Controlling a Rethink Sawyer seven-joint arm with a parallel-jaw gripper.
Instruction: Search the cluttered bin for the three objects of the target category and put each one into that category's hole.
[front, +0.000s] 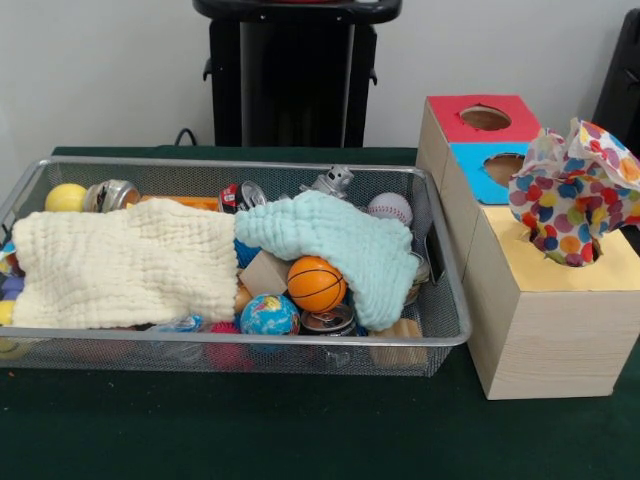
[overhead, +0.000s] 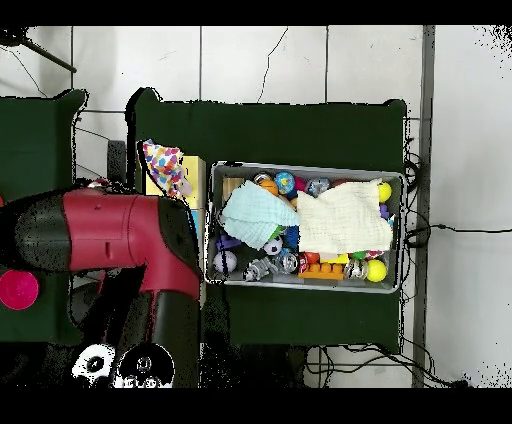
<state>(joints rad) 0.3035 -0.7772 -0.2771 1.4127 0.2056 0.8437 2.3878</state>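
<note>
A wire mesh bin (front: 452, 330) holds a cream cloth (front: 125, 265) on its left and a mint cloth (front: 335, 240) draped over the clutter to the right. Under and around them lie an orange basketball (front: 316, 283), a globe ball (front: 269, 315), a baseball (front: 390, 208), a yellow ball (front: 65, 197), tins (front: 110, 194) and a wooden block (front: 264, 272). Beside the bin stands a wooden box (front: 545, 340) with a red hole (front: 485, 118), a blue hole (front: 503, 166) and a yellow top, where a polka-dot cloth (front: 570, 190) sticks out of the hole. The gripper shows in neither view.
In the overhead view the red and black arm (overhead: 110, 230) lies across the box side, left of the bin (overhead: 300, 285), covering most of the box; only the polka-dot cloth (overhead: 163, 165) and part of the box's top show there. A silver toy figure (front: 333, 181) stands at the bin's far wall. Green cloth covers the table (front: 300, 430).
</note>
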